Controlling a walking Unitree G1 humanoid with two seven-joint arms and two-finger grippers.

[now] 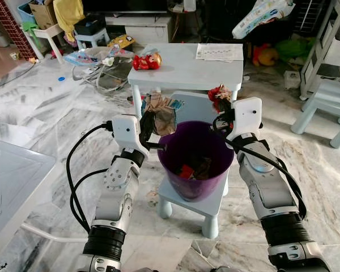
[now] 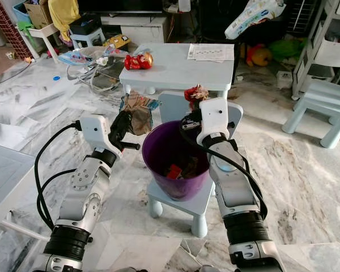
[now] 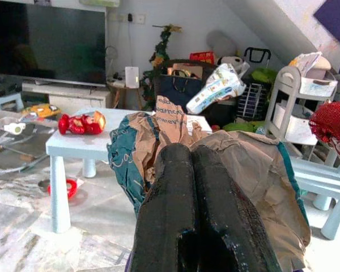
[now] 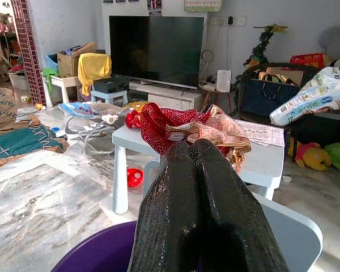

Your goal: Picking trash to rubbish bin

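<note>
My left gripper (image 1: pixel 149 126) has its jaws pinching a crumpled brown-and-teal paper bag (image 1: pixel 161 113), held up just past the far-left rim of the purple bin (image 1: pixel 195 160). My right gripper (image 1: pixel 222 115) has its jaws pressed together on a red wrapper (image 1: pixel 219 95), held above the bin's far-right rim. The bin stands on the seat of a small pale-blue chair (image 1: pixel 199 201) right in front of me, between my two arms, and there is already some red and dark trash (image 1: pixel 195 170) lying in its bottom. Beyond the chair stands a pale-blue table (image 1: pixel 187 71) with a red toy (image 1: pixel 147 60) near its left end and a sheet of paper (image 1: pixel 219 52) at its far right. A light-blue stool (image 1: pixel 328 102) stands well off to the right on the marble floor (image 1: pixel 39 119), and a dark television (image 4: pixel 156 48) sits against the far wall.
</note>
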